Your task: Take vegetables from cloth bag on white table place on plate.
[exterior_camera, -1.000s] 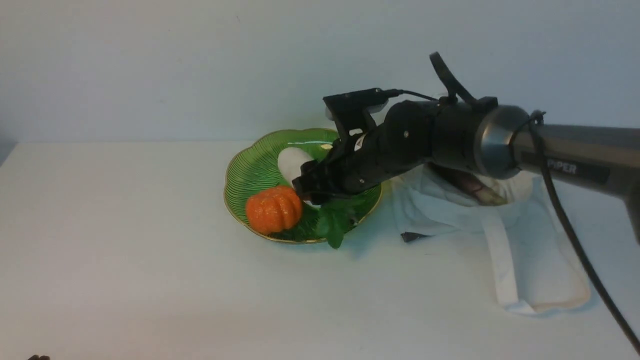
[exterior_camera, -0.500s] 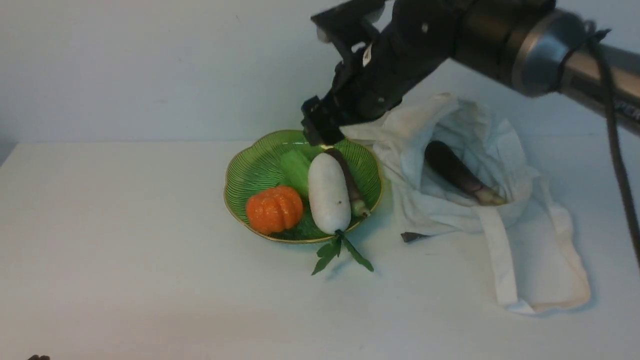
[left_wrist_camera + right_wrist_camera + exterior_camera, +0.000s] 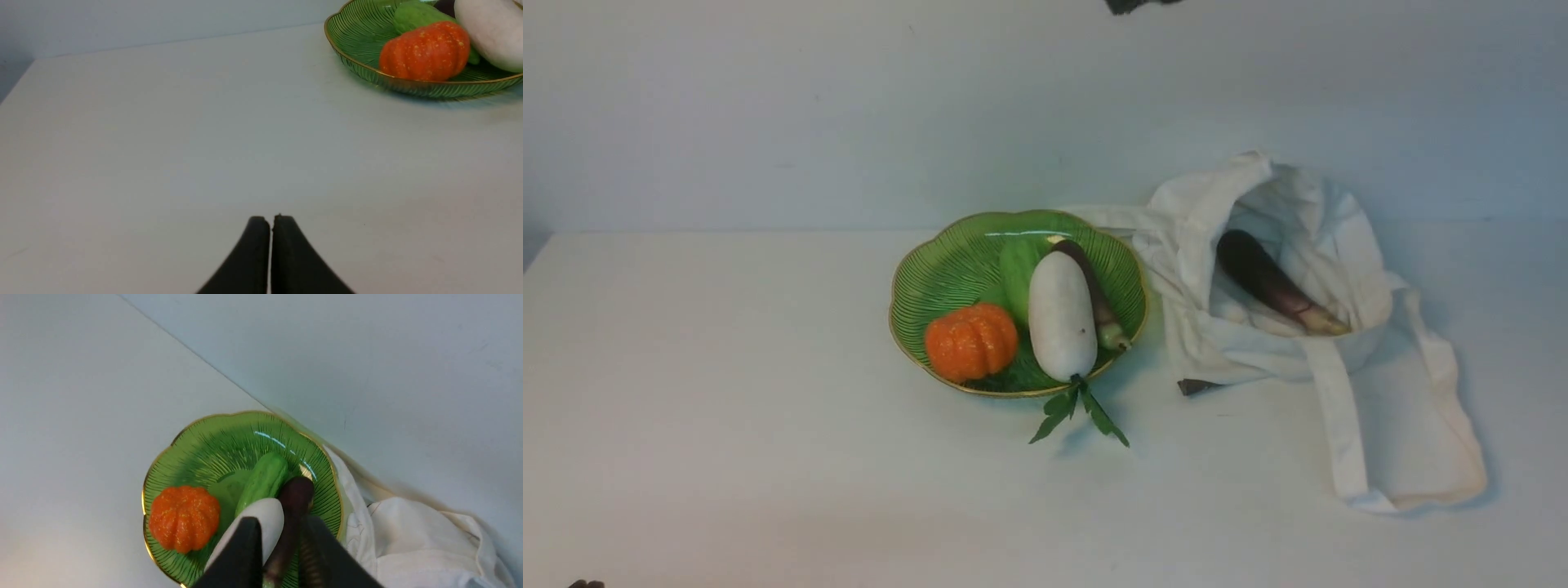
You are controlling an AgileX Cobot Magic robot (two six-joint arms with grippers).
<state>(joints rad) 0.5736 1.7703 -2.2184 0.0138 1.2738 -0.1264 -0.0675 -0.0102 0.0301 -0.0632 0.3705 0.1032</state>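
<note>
Front view pretty much tells it: the right gripper, parked low over the round green ribbed plate with the gold scalloped rim a second ago, is now pulled so far up that only a dark sliver is seen at the top edge. From the right wrist view its jaws are seen parted with nothing between them, high above the plate. So the fat white oblong radish with the green leafy top has been let go. It's now laid in the plate, leaves spilling over the near rim onto the plain white table, touching a slim dark purple eggplant and flanked by a ribbed orange pumpkin and a pointed green gourd. The radish drop-off can be called done, probably. A second eggplant is left lying in the open mouth of the off-white cloth bag, right beside the plate. The left gripper is closed on nothing, held low over bare table.
</note>
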